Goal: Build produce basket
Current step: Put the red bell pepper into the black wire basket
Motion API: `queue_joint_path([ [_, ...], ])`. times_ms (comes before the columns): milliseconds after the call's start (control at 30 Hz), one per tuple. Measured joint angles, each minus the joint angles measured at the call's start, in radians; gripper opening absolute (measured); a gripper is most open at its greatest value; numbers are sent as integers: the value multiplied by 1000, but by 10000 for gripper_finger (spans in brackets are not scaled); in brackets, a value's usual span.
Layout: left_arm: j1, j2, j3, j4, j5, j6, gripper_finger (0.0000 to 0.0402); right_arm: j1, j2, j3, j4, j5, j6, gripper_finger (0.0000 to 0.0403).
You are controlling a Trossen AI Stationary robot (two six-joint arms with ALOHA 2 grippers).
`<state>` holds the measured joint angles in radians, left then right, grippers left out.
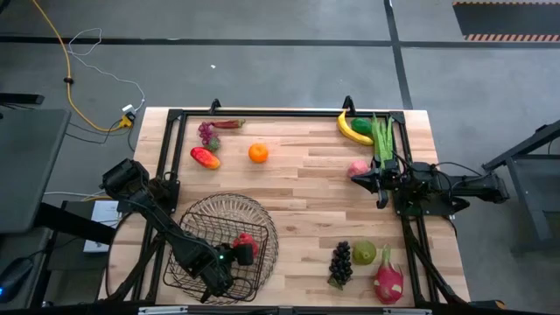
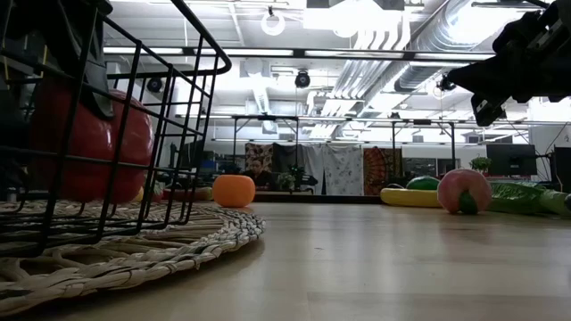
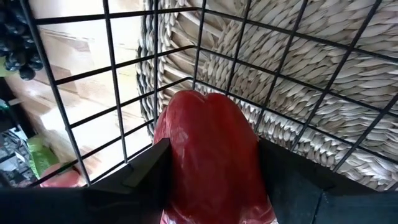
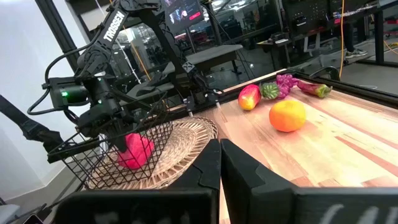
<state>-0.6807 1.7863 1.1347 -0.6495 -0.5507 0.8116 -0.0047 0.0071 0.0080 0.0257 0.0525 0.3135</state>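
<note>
The dark wire basket (image 1: 179, 276) stands on a round woven mat (image 1: 229, 210) near the table's front left. My left gripper (image 1: 234, 255) reaches down inside the basket, shut on a glossy red fruit (image 3: 208, 143), which the low view also shows as a red fruit (image 2: 89, 143) behind the wires. My right gripper (image 1: 359, 178) hangs shut and empty over the table's right side. An orange (image 1: 258, 153), a mango (image 1: 206, 157) and purple grapes (image 1: 207, 133) lie at the far left. My left gripper pinches the red fruit's two opposite sides (image 3: 171, 155) between its two fingers (image 3: 146, 171). The fingers slant down into the basket from the table's near left side. The fruit sits low inside the basket; whether it rests on the wire bottom I cannot tell.
A banana (image 1: 353, 131), a leafy green vegetable (image 1: 382, 140) and a peach (image 1: 358, 168) lie at the far right. Dark grapes (image 1: 340, 262), a pear (image 1: 364, 253) and a dragon fruit (image 1: 388, 278) lie at the near right. A black frame (image 1: 262, 114) runs along the table's edges.
</note>
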Motion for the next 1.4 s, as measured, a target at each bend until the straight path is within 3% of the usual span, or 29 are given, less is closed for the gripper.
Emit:
queue_joint_path([
  [633,2,-2,23,-68,15,-68,217,0,0,0,0,0,0,0],
  [867,3,-2,40,-62,-51,-125,225,0,0,0,0,0,0,0],
  [1133,3,-2,40,-73,-30,-129,226,0,0,0,0,0,0,0],
  [1400,7,-2,40,-89,8,-155,269,0,0,0,0,0,0,0],
])
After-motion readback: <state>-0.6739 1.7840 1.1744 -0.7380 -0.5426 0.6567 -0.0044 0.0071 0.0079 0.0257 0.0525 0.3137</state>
